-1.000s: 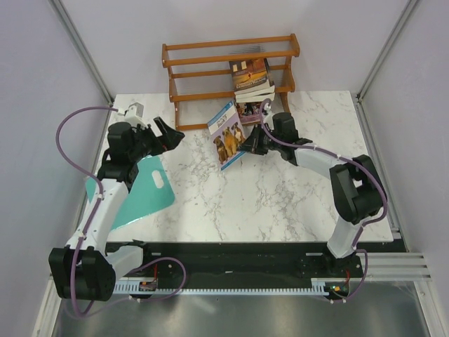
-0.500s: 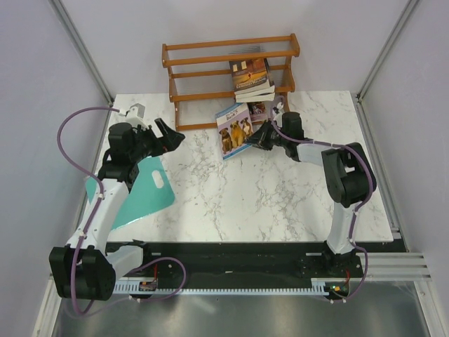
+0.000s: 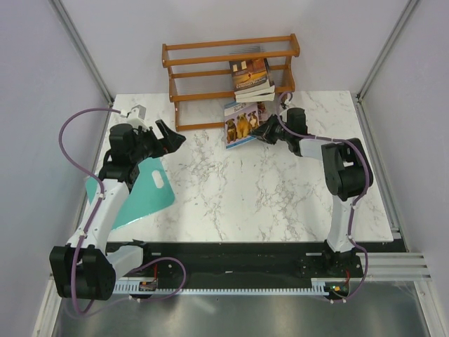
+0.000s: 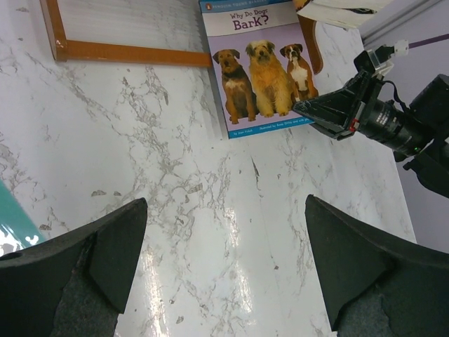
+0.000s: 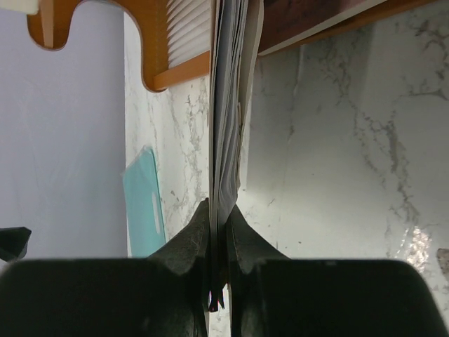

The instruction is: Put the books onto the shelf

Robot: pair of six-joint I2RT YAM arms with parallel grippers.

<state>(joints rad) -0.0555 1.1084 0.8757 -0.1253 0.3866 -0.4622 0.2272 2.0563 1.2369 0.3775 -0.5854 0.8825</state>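
My right gripper [image 3: 265, 130] is shut on the right edge of the blue-white dog book [image 3: 242, 121], titled "Why Do Dogs Bark?" [image 4: 259, 67]. It holds the book tilted just in front of the shelf [image 3: 210, 53], near its right end. In the right wrist view the book [image 5: 228, 105] runs edge-on from between the closed fingers [image 5: 189, 239] up to the shelf's end piece [image 5: 175, 67]. A stack of books topped by a brown-orange cover [image 3: 251, 76] lies on the shelf above it. My left gripper [image 3: 172, 137] hovers wide open over bare marble [image 4: 226, 203], left of the book.
A teal cutting board [image 3: 144, 189] lies flat at the table's left edge under my left arm. The shelf's lower front rail [image 4: 133, 53] runs along the table's back. Grey walls close in the left, right and back sides.
My right gripper has carried the dog book back and to the right, from the open table up to the shelf's front. The left arm has stayed put.
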